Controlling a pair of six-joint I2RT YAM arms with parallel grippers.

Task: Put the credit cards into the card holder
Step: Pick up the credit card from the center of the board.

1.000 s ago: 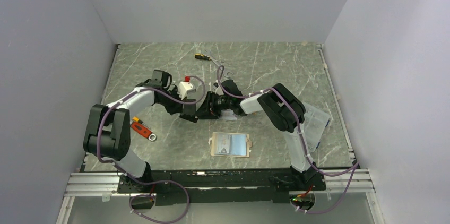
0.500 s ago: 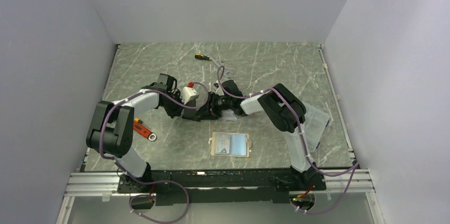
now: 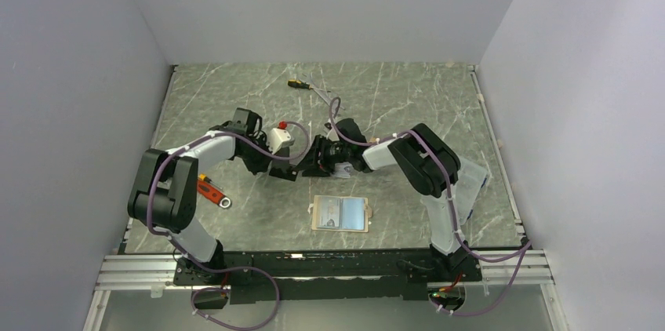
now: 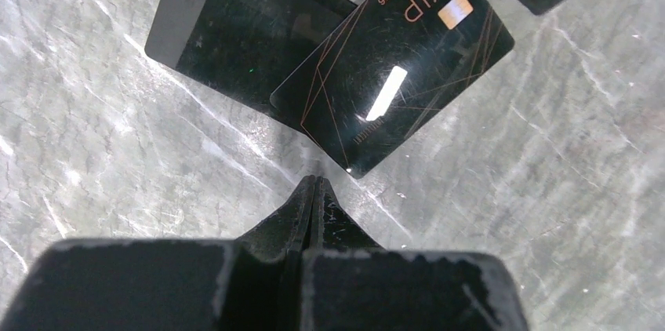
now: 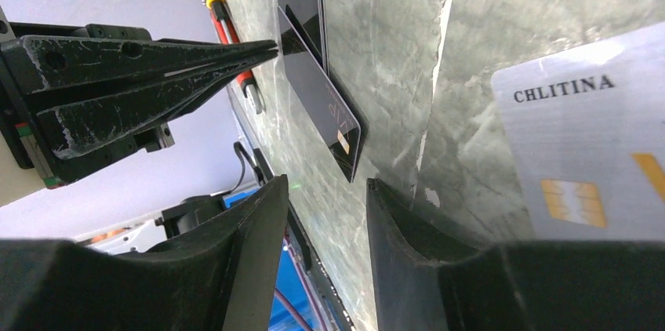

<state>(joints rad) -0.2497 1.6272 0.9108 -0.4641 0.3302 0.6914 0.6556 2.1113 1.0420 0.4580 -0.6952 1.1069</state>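
Observation:
A black VIP card (image 4: 396,64) lies partly over a second dark card (image 4: 235,33) on the marble table. My left gripper (image 4: 314,182) is shut and empty, its tips just short of the black card's near corner. My right gripper (image 5: 325,186) is open and empty, facing the black card (image 5: 325,111) from the other side, with the left fingers (image 5: 157,72) opposite. A silver-grey card marked CHLITINA (image 5: 588,166) lies beside the right jaws. The tan card holder (image 3: 340,213) lies open near the front, apart from both grippers (image 3: 302,168) (image 3: 321,160). The orange card is mostly hidden behind the right arm.
A clear plastic box (image 3: 470,178) sits at the right by the right arm. An orange-handled tool (image 3: 210,190) lies at the left beside the left arm. A small screwdriver (image 3: 296,84) lies at the back.
My left gripper moved down toward the cards, then held. My right arm has drawn back slightly to the right, leaving a small gap between the two grippers.

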